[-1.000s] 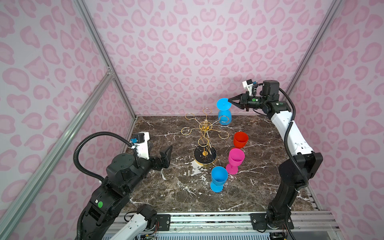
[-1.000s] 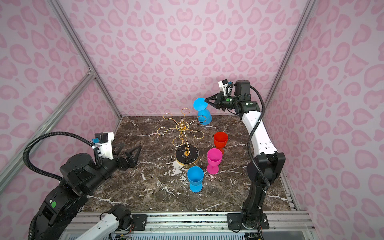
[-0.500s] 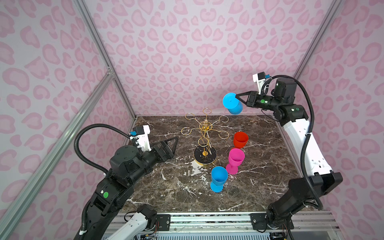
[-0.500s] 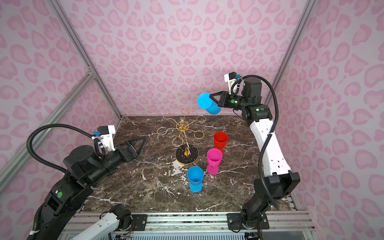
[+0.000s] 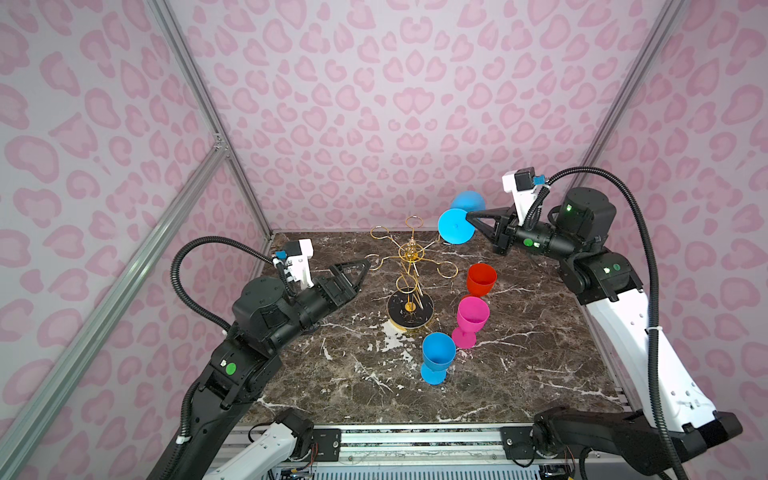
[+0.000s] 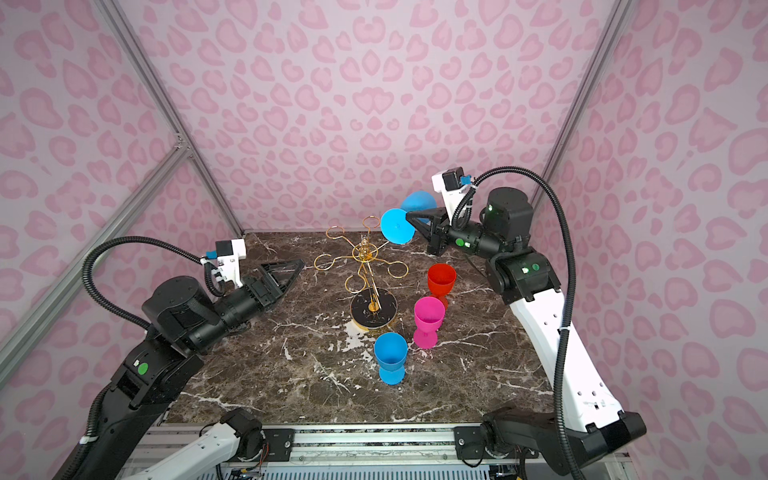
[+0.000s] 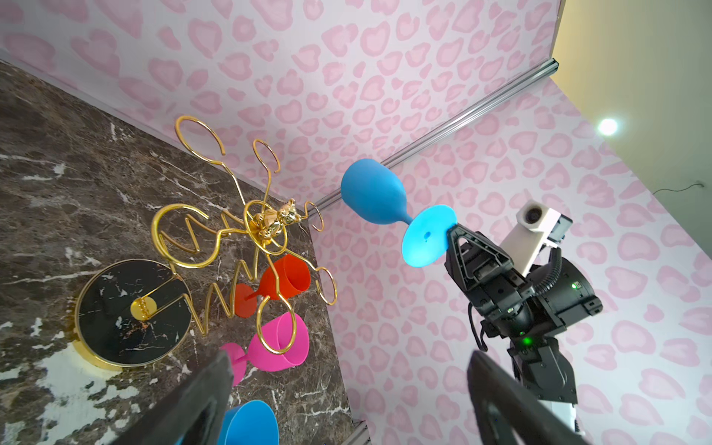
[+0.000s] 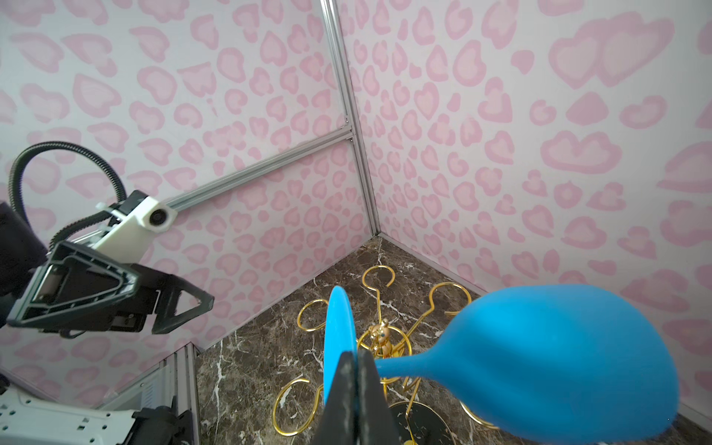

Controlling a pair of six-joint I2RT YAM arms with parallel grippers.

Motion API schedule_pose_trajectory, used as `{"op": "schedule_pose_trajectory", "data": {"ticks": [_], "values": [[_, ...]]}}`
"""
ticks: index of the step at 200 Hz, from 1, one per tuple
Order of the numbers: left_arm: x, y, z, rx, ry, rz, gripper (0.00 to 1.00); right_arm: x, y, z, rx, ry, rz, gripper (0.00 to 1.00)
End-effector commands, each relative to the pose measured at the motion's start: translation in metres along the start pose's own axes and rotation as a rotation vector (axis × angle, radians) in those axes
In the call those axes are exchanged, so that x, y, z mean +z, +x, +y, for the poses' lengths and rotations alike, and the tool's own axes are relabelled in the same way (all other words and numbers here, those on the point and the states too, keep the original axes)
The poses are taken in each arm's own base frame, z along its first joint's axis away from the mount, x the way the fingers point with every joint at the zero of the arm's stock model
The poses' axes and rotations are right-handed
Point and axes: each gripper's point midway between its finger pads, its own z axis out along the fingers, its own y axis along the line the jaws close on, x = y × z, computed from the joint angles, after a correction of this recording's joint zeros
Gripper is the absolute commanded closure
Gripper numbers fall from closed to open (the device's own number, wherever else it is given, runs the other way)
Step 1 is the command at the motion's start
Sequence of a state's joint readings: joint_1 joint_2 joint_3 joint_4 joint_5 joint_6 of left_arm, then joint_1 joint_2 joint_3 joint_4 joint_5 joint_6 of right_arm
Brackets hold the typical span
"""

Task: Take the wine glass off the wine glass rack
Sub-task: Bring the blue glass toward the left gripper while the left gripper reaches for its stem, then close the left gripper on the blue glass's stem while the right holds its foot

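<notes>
Dark brown marble surface (image 5: 519,374) with white veins is the floor of the pink-patterned booth. Both black-and-white arms reach in from the front corners.

Left claw (image 5: 365,263) – jaws spread wide, hovering above the surface just left of the rack at about the height of its loops, tips pointing toward them.

Right claw (image 5: 469,216) – pinched tight on the edge of the flat round foot of a light blue plastic wine glass (image 7: 385,196). In the right wrist view both fingers (image 8: 343,397) are closed on the foot disc.

Thin gold wire wine glass rack (image 5: 410,252), with looped arms on top and a round black marbled base, stands upright near the middle of the surface, toward the back.

The held glass is off the rack – up in the air and lying sideways, foot toward the rack, bowl toward the back wall, beyond the back-right loop. The left wrist view shows a gap between glass and loops.

Three more plastic glasses stand upright on the surface right of the rack base, in a loose line. The red wine glass (image 5: 481,279) is farthest back and the pink wine glass (image 5: 472,316) is in the middle. The second blue wine glass (image 5: 438,353) is nearest the front, its bowl just beside the pink foot.
</notes>
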State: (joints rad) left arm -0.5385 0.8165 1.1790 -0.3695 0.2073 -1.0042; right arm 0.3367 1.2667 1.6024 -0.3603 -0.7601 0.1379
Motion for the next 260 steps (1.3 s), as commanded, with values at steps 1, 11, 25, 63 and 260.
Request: {"op": "schedule_pose_trajectory", "data": {"ticks": [1,11,25,63,260], "values": [[0.007,-0.001,-0.027,-0.028,0.120,0.032,0.03,-0.002,-0.005,0.025,-0.163,-0.058,-0.057,1.00],[0.010,0.000,-0.032,-0.031,0.142,0.048,0.02,-0.003,0.000,0.041,-0.219,-0.097,-0.064,1.00],[0.014,0.002,-0.037,-0.034,0.167,0.066,0.01,-0.003,0.011,0.060,-0.275,-0.150,-0.063,1.00],[0.028,0.010,-0.036,-0.065,0.190,0.123,0.01,-0.006,0.025,0.101,-0.371,-0.259,-0.092,1.00],[0.056,0.064,-0.062,-0.050,0.331,0.371,0.53,0.012,0.054,0.152,-0.666,-0.275,-0.137,1.00]]}}
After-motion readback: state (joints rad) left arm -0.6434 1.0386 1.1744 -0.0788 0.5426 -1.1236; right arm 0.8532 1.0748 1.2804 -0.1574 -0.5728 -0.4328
